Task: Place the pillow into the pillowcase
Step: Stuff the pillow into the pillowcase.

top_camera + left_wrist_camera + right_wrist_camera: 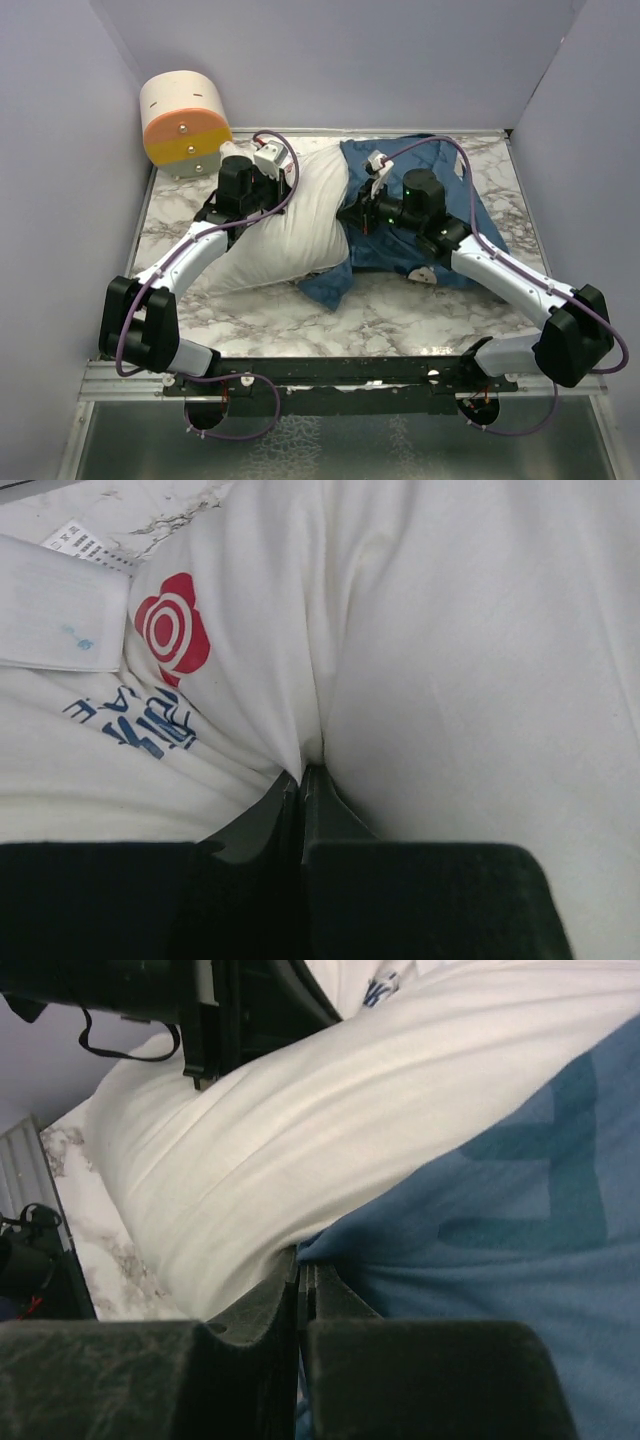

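The white pillow (290, 225) lies left of centre on the table, with its right end at the mouth of the dark blue pillowcase (470, 215). My left gripper (283, 165) sits over the pillow's middle. Its jaws are shut on a pinched fold of pillow (450, 660) fabric, beside a red flower print (172, 630). My right gripper (355, 210) sits where the two fabrics meet. In the right wrist view, this gripper (305, 1260) is shut on the pillowcase (500, 1260) edge, right under the pillow (300, 1130).
A cream and orange cylinder (183, 122) stands at the back left corner. Pale walls close in the marble table (400, 310) on three sides. The left arm's black links (210, 1000) hang over the pillow in the right wrist view.
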You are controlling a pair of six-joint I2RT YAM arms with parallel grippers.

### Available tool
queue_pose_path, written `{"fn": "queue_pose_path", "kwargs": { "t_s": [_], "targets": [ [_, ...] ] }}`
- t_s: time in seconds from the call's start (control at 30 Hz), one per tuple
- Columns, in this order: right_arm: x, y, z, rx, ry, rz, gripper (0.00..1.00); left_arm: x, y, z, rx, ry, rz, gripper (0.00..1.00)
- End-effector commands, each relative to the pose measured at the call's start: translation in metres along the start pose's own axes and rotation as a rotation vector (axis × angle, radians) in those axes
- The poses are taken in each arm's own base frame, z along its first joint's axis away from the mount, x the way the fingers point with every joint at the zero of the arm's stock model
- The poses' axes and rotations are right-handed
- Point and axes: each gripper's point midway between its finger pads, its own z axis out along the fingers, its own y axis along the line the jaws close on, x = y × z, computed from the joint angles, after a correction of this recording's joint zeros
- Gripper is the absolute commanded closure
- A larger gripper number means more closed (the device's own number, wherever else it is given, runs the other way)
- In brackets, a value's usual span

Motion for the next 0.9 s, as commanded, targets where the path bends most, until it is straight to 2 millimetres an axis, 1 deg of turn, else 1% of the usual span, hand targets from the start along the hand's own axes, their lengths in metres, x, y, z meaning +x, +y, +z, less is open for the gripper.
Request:
{"fn": "queue_pose_path", "kwargs": {
  "t_s": [0.0, 0.03, 0.07, 0.1, 0.17, 0.2, 0.23, 0.27, 0.3, 0.33, 0.4, 0.47, 0.53, 0.57, 0.6, 0.63, 0.7, 0.73, 0.77, 0.8, 0.87],
  "targets": [
    [-0.048, -0.006, -0.002, 0.097, -0.112, 0.026, 0.99, 0.039, -0.052, 0.004, 0.202, 0.129, -0.050, 0.99],
    [-0.034, -0.028, -0.009, 0.183, -0.086, 0.063, 0.99, 0.037, -0.051, 0.003, 0.196, 0.122, -0.045, 0.96],
    [-0.024, -0.043, -0.018, 0.236, -0.081, 0.093, 0.99, 0.035, -0.051, 0.002, 0.189, 0.116, -0.037, 0.91],
    [-0.013, -0.053, -0.028, 0.274, -0.073, 0.124, 0.99, 0.031, -0.051, -0.001, 0.182, 0.107, -0.024, 0.83],
    [-0.002, -0.063, -0.045, 0.318, -0.076, 0.143, 0.99, 0.017, -0.046, -0.009, 0.140, 0.067, 0.021, 0.60],
    [0.000, -0.065, -0.052, 0.334, -0.082, 0.141, 0.99, 0.007, -0.042, -0.016, 0.106, 0.036, 0.051, 0.49],
    [0.000, -0.066, -0.057, 0.343, -0.086, 0.136, 0.99, -0.003, -0.038, -0.024, 0.066, -0.002, 0.083, 0.40],
    [-0.001, -0.067, -0.061, 0.348, -0.090, 0.129, 0.99, -0.014, -0.038, -0.034, 0.044, -0.046, 0.108, 0.33],
    [-0.004, -0.068, -0.063, 0.352, -0.092, 0.122, 0.99, -0.024, -0.038, -0.045, 0.024, -0.090, 0.118, 0.28],
    [-0.007, -0.069, -0.064, 0.356, -0.091, 0.116, 0.99, -0.036, -0.044, -0.057, 0.026, -0.136, 0.121, 0.25],
    [-0.021, -0.071, -0.065, 0.353, -0.111, 0.097, 0.99, -0.054, -0.063, -0.083, 0.075, -0.203, 0.124, 0.22],
    [-0.032, -0.072, -0.066, 0.341, -0.133, 0.082, 0.99, -0.063, -0.088, -0.105, 0.161, -0.221, 0.123, 0.22],
    [-0.040, -0.072, -0.066, 0.325, -0.147, 0.070, 0.99, -0.059, -0.118, -0.122, 0.277, -0.217, 0.141, 0.22],
    [-0.041, -0.070, -0.065, 0.313, -0.149, 0.065, 0.99, -0.053, -0.133, -0.126, 0.314, -0.216, 0.160, 0.22],
    [-0.041, -0.069, -0.064, 0.299, -0.149, 0.061, 0.99, -0.045, -0.152, -0.129, 0.344, -0.217, 0.213, 0.21],
    [-0.038, -0.067, -0.063, 0.286, -0.147, 0.062, 0.99, -0.032, -0.163, -0.125, 0.339, -0.205, 0.282, 0.21],
    [-0.033, -0.063, -0.064, 0.264, -0.155, 0.059, 0.99, -0.012, -0.174, -0.115, 0.297, -0.175, 0.440, 0.20],
    [-0.029, -0.061, -0.066, 0.262, -0.156, 0.063, 0.99, -0.003, -0.175, -0.108, 0.270, -0.152, 0.530, 0.19],
    [-0.026, -0.060, -0.068, 0.264, -0.156, 0.063, 0.99, 0.004, -0.174, -0.099, 0.238, -0.126, 0.614, 0.19],
    [-0.023, -0.061, -0.070, 0.270, -0.152, 0.064, 0.99, 0.010, -0.171, -0.090, 0.207, -0.103, 0.739, 0.18],
    [-0.020, -0.062, -0.076, 0.285, -0.151, 0.065, 0.99, 0.021, -0.159, -0.067, 0.143, -0.040, 0.914, 0.17]
  ]
}}
